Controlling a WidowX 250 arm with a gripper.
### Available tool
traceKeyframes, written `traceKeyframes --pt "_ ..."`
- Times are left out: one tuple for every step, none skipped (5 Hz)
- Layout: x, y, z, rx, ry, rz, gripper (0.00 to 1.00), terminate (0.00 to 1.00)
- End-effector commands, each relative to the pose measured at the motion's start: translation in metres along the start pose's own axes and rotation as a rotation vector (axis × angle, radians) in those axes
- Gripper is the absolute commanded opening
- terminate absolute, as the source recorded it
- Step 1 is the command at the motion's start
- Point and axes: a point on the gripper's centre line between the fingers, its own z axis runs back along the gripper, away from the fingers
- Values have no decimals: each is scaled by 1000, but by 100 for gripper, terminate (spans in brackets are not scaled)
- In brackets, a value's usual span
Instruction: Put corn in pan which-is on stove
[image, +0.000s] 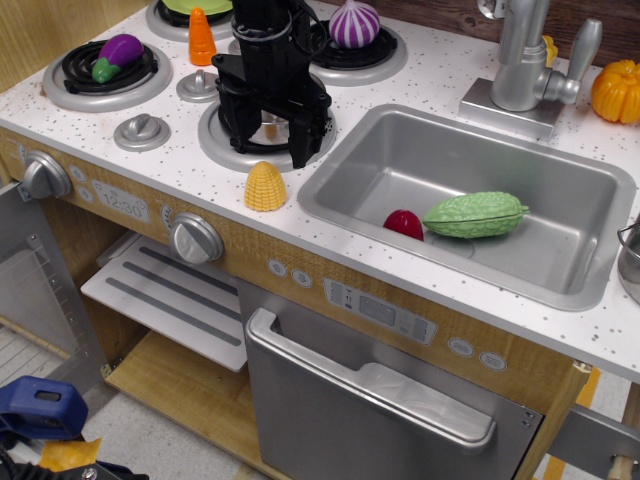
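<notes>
I'm seeing the gripper (272, 140) hanging open-fingered over the front burner (225, 135), gripping nothing; the corn (265, 187) is sitting upright on the stove (110, 155) just beside it.

single high front view, angled down, close

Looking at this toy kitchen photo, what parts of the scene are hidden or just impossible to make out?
- Front burner: mostly hidden by the black gripper above it.
- Pan: cut off by the right edge, only a sliver shows.
- Green plate: cropped by the top edge.
- Red item in the sink: partly hidden by the sink's front rim.
</notes>
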Motion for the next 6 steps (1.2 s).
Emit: traceKeyframes --pt "0 0 0 0 0 0 100 0" --pt "1 4 -2 -16 -10 -22 100 0" --pt "0 10 -4 -27 -25 -48 100 0" --pt "0 12 -7 -26 -41 -61 100 0" --pt "-3 15 -13 -37 -63 -60 100 0" --pt "-5 17 -20 -53 -89 -54 100 0"
